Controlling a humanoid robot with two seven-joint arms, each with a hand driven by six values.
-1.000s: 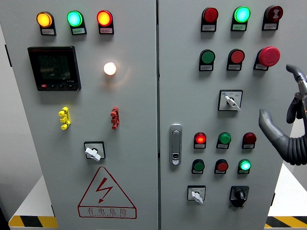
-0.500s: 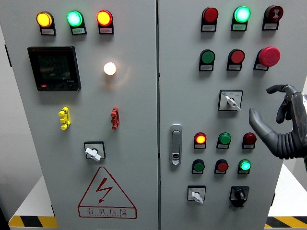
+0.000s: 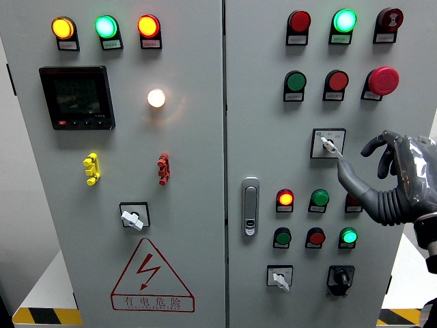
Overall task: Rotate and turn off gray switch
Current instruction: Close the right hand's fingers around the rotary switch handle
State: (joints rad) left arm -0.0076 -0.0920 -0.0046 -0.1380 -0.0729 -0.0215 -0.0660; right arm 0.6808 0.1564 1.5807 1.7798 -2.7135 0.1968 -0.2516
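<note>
A gray rotary switch sits on the right cabinet door in a square black frame, its lever pointing down and to the right. My right hand comes in from the right edge and hovers just right of and below it. The thumb tip is close under the lever's end, apart from it as far as I can see. The other fingers arch loosely and hold nothing, so the hand is open. The left arm does not show.
Two similar gray switches sit lower: one on the left door and one at the bottom right, beside a black knob. A red mushroom button is above the hand. Lit lamps and a door handle lie nearby.
My right hand has moved left from the picture's edge toward the gray switch, and its thumb now reaches close under the lever. The switch lever has not turned.
</note>
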